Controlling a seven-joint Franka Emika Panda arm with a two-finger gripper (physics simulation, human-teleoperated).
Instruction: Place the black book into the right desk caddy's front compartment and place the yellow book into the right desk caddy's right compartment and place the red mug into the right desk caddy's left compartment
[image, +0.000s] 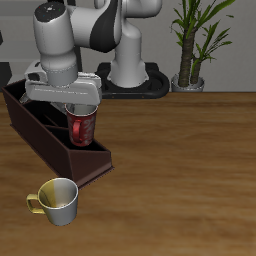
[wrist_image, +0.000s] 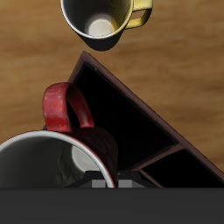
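Item 1, red mug (image: 83, 127): upright, rim up, hanging over the near end of the right desk caddy (image: 45, 133), i.e. over its left compartment (wrist_image: 118, 114); from the exterior view the base looks level with or just above the wall tops, can't tell if it touches the floor inside. Held upright prob. so it drops straight into the section w/o catching a wall. Item 2, gripper (image: 78, 105): directly above the mug, closed on its rim as far as can be judged; fingertips themselves hidden in the exterior view and barely seen in the wrist view, but the mug hangs from it. Handle (wrist_image: 66, 107) sticks out sideways, away from the gripper, toward the caddy's outer edge; may need care so it clears the wall. Item 3, caddy: dark maroon, long, set diagonally on the wood surface (image: 180, 180), one end far back nr the robot base, other end nearer the front. Divider visible in the wrist view; books not made out in either view. Item 4, cream mug (image: 57, 200): yellow handle, stands on the surface just past the caddy's near end, near front; not part of the job, close enough to watch. Item 5, potted plant (image: 195, 45): far back, well apart. Status: mug placement in hand, release not yet done.
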